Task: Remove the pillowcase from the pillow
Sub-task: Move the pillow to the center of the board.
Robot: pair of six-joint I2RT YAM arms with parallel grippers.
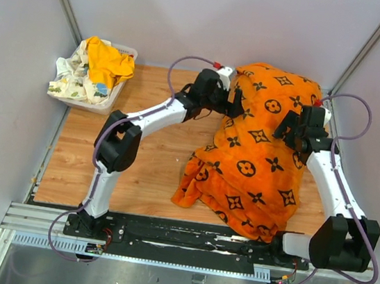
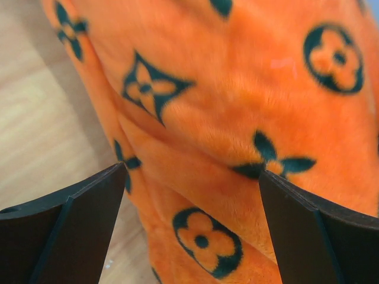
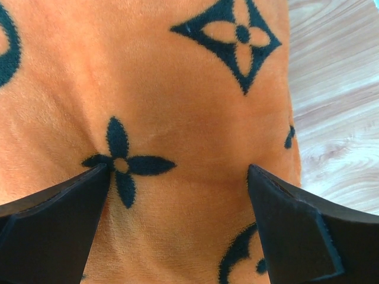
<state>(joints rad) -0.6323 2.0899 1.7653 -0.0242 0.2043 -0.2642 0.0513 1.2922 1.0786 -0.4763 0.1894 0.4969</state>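
**Item 1. Pillowcase** (image 1: pixel 255 150). Bright orange plush with black flower, star and ring motifs. It fills the right half of the top view, from the far wall down to the rail at the lower edge. The upper part is plump and rounded. The lower left part lies in loose folds, and one corner is spread on the wood at lower centre. It fills both wrist views.

**Item 2. Pillow.** Hidden; only orange cover shows.

**Item 3. Left gripper** (image 1: pixel 238 105). It is at upper centre of the top view, against the upper left edge of the pillowcase. It is released, with the jaws spread wide and grasping nothing. In its wrist view (image 2: pixel 190 174) the two dark fingers (image 2: pixel 77 225) stand at the lower corners. Folded orange fabric and a ring motif lie between them, and bare wood shows at the left. Whether it touches the cloth cannot be told.

**Item 4. Right gripper** (image 1: pixel 284 128). It is at upper right of the top view, over the upper right part of the pillowcase. It is released, with the jaws spread wide and nothing clamped. In its wrist view (image 3: pixel 179 168) a four-petal flower sits just beside the left finger (image 3: pixel 59 225). Wood shows at the right edge.

**Item 5. Basket** (image 1: pixel 132 53). White, at upper left of the top view, well apart from the pillowcase. It holds a yellow cloth (image 1: pixel 109 61) and a white printed cloth (image 1: pixel 69 73).

**Item 6. Table** (image 1: pixel 145 164). Light wood.

**Item 7. Rail** (image 1: pixel 164 233). Black, along the lower edge, carrying both arm bases.
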